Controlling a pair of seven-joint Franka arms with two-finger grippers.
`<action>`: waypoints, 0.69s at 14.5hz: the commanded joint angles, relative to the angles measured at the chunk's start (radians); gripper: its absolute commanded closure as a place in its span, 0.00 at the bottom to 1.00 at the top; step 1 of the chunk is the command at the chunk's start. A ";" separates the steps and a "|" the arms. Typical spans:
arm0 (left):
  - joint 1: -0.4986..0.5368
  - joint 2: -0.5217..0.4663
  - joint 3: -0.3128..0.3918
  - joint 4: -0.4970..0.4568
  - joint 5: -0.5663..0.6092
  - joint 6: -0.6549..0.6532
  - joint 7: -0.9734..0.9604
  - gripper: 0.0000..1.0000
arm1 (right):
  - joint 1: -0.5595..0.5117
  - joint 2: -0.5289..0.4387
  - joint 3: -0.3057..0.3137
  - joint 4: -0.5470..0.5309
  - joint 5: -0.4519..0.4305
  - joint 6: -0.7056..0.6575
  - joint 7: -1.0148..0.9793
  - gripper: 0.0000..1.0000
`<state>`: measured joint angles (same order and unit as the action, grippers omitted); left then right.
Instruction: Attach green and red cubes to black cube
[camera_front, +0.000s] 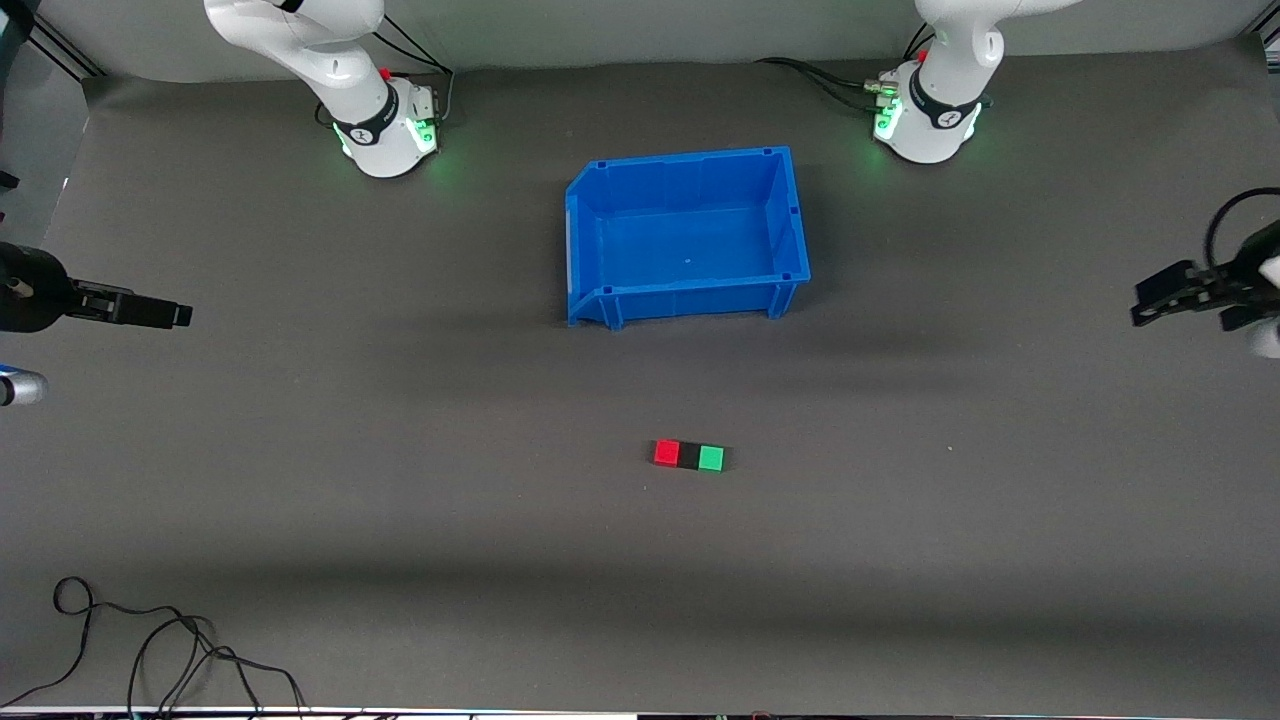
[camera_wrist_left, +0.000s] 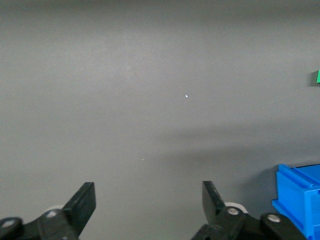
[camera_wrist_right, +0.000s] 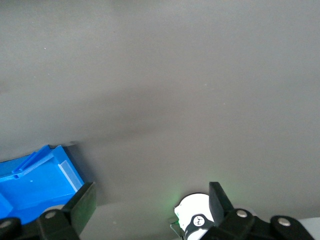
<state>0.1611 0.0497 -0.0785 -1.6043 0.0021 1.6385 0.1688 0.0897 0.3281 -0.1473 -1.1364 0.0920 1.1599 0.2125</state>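
A red cube (camera_front: 666, 452), the black cube (camera_front: 688, 456) and a green cube (camera_front: 711, 458) lie touching in one row on the grey table, black in the middle, nearer to the front camera than the blue bin. My left gripper (camera_front: 1148, 303) hangs open and empty over the table's left-arm end, away from the cubes. Its wrist view shows its spread fingers (camera_wrist_left: 149, 200) over bare table and a sliver of the green cube (camera_wrist_left: 318, 76). My right gripper (camera_front: 170, 314) hangs open and empty over the right-arm end; its wrist view (camera_wrist_right: 152, 202) shows bare table.
A blue bin (camera_front: 688, 236) stands empty between the two arm bases; it also shows in the left wrist view (camera_wrist_left: 300, 200) and the right wrist view (camera_wrist_right: 35, 182). A black cable (camera_front: 160, 650) lies near the front edge at the right arm's end.
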 joint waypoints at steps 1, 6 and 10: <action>0.009 -0.033 0.000 -0.034 -0.019 0.004 0.035 0.02 | 0.034 -0.027 0.003 -0.043 -0.049 0.030 -0.025 0.00; -0.040 -0.033 -0.024 -0.028 0.027 0.001 -0.100 0.01 | 0.033 -0.145 0.009 -0.218 -0.054 0.180 -0.033 0.00; -0.040 -0.025 -0.026 0.018 0.029 -0.035 -0.091 0.00 | 0.013 -0.308 0.009 -0.464 -0.054 0.381 -0.120 0.00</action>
<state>0.1275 0.0458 -0.1112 -1.6008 0.0159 1.6370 0.0882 0.1069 0.1622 -0.1467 -1.4042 0.0623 1.4271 0.1294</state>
